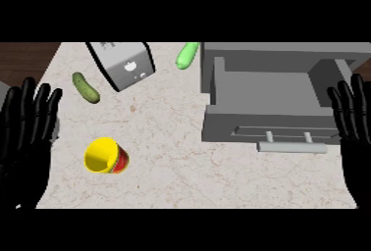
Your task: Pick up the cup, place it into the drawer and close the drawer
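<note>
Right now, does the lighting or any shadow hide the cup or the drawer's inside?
Head view: light is even, with no glare on the counter. The yellow cup reads clearly, standing upright. The open drawer is uniformly grey, its inside only slightly shaded and fully visible. The left hand and right hand are flat black with little detail.

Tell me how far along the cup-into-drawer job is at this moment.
Nothing is done yet, though the drawer already stands pulled open and shows nothing inside. The yellow cup stands upright on the counter, untouched. Nothing is in hand: the left hand and right hand rest open at the view's edges. Left to do: pick up the cup, place it in the drawer, close it.
</note>
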Robot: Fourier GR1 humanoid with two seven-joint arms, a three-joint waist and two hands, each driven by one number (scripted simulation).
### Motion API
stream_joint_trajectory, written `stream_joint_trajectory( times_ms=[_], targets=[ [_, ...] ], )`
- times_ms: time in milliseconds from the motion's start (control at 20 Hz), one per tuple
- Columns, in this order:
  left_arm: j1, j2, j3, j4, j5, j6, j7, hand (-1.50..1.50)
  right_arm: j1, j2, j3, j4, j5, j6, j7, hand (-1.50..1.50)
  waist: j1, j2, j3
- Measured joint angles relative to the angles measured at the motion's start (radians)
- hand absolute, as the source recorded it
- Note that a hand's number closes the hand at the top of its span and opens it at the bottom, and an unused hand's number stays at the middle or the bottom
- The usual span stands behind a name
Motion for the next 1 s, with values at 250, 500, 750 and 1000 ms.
stream_joint_trajectory(
  times_ms=[250, 500, 750, 1000],
  targets=[
    [0.059, 0.068, -0.025, -0.04, 0.148, -0.167, 0.01, -1.5, -0.004, 0.014, 0.002, -0.001, 0.007, -0.014, -0.002, -1.5, -0.011, -0.007, 0.003],
    [0.141, 0.123, -0.046, -0.018, 0.395, -0.325, 0.08, -1.5, 0.014, -0.024, -0.002, -0.005, 0.004, 0.022, 0.02, -1.5, -0.017, -0.008, 0.004],
    [0.188, 0.2, 0.046, 0.04, 0.595, -0.447, 0.116, -1.5, 0.026, -0.031, 0.005, 0.035, 0.016, 0.046, -0.009, -1.5, -0.018, -0.008, 0.005],
    [0.179, 0.227, 0.121, 0.167, 0.641, -0.534, 0.105, -1.5, -0.002, -0.028, 0.004, 0.049, 0.024, 0.048, 0.009, -1.5, -0.02, -0.008, 0.005]
  ],
)
